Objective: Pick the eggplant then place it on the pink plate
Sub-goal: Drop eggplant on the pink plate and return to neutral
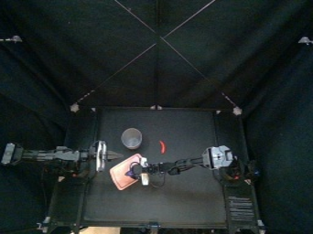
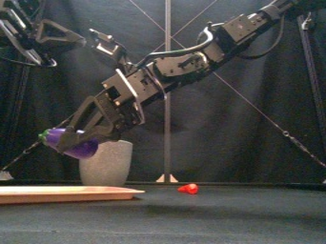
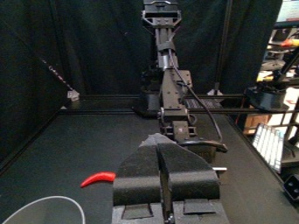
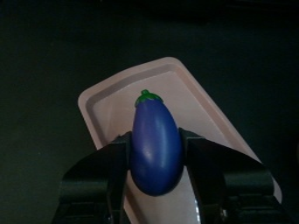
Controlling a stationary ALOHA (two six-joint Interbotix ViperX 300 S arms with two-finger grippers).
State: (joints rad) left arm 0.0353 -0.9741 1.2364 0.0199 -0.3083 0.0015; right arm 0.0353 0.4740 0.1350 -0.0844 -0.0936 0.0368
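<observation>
The purple eggplant [image 4: 156, 144] with its green stem is held lengthwise in my right gripper [image 4: 158, 166], which is shut on it. It hangs just above the pink plate [image 4: 117, 92]. In the front view the eggplant [image 2: 76, 143] is a little above the plate [image 2: 64, 193] at the left, carried by the right gripper [image 2: 87, 138] on its long arm. From above, the right gripper [image 1: 134, 166] is over the plate [image 1: 120, 174]. My left gripper [image 1: 102, 161] rests at the left of the table, its jaws shut and empty [image 3: 163, 144].
A tall grey speckled cup [image 1: 132, 137] stands behind the plate, also visible as the cup [image 2: 106, 162] in the front view. A small red toy chili [image 1: 163, 144] lies to the right of the cup, seen low as the chili [image 2: 189, 189].
</observation>
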